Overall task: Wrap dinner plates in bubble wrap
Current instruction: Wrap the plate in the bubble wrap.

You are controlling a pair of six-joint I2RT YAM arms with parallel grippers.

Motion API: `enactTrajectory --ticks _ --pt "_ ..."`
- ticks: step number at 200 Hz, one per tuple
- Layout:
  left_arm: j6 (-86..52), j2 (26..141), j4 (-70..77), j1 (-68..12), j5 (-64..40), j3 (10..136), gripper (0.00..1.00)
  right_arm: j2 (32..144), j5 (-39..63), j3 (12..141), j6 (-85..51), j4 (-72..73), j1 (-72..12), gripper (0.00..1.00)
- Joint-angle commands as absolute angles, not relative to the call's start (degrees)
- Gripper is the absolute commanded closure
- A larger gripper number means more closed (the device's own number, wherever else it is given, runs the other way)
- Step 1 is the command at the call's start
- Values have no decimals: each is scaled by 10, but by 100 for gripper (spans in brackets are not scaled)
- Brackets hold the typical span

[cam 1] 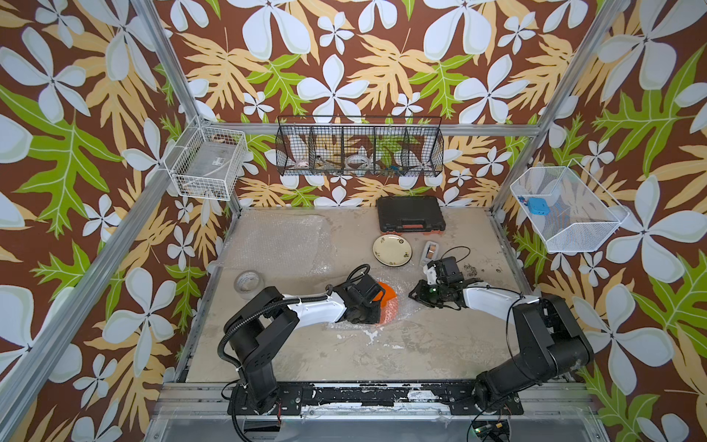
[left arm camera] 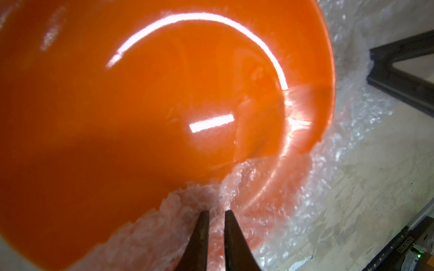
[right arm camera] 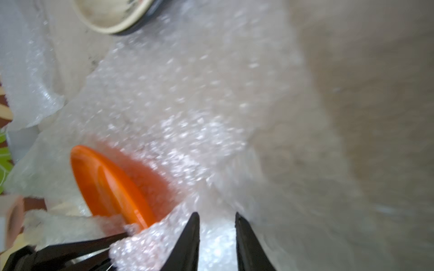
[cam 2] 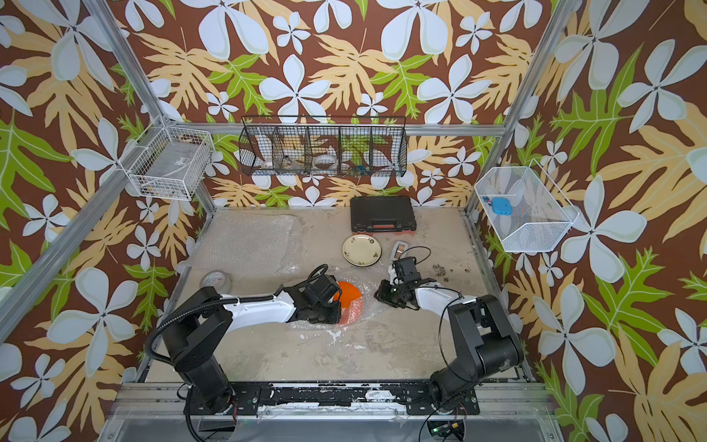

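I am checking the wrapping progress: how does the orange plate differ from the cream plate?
The orange plate is plain and glossy; the cream plate bears small dark flower marks. Bubble wrap covers part of the orange plate; the cream plate lies uncovered. Both are round and of like size.

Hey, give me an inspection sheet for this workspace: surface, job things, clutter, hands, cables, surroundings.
Surface: beige table, scuffed, with white flecks near the front.
Job's things: orange plate on bubble wrap, partly covered; cream plate bare; spare sheets at the back.
Clutter: tape roll, black case, small grey device.
Hands: left hand part open at the wrap's edge over the plate; right hand open over wrap.
Cables: black loop at the right wrist; hose along the left arm.
Surroundings: black wire basket, two white baskets, floral walls.
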State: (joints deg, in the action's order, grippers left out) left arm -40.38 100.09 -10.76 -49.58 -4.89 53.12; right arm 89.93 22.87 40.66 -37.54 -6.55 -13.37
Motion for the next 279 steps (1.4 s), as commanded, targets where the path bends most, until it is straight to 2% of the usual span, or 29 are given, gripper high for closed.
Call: enactTrajectory --ticks 1,37,50,68,92,138,146,165,198,231,243,279 --pt "-404 1003 -217 -492 -22 510 82 895 221 384 -384 -49 -82 69" --pt "-404 998 -216 -490 -19 500 82 825 224 363 -348 -93 -10 66" --pt "-402 1001 -216 -490 -22 503 82 789 232 360 -335 -114 -7 59" --pt "-399 1004 -218 -491 -22 509 82 753 294 346 -322 -126 -7 44" --pt "-396 1005 -220 -490 -23 512 82 738 326 317 -322 -128 -6 33" --pt "-391 1008 -210 -490 -34 507 82 813 357 303 -343 -19 -3 35" --pt "-390 1006 -207 -488 -37 505 82 826 369 297 -351 10 0 37" --pt "-387 1001 -198 -484 -46 501 82 843 375 298 -352 25 4 50" --pt "-385 996 -180 -478 -73 494 82 796 350 296 -351 12 4 78" --pt "-383 995 -171 -475 -85 489 83 744 361 301 -357 -15 4 96" --pt "-382 992 -165 -474 -90 485 83 724 370 306 -362 -28 3 100" --pt "-384 988 -141 -464 -119 476 83 676 375 335 -390 -68 -58 100"
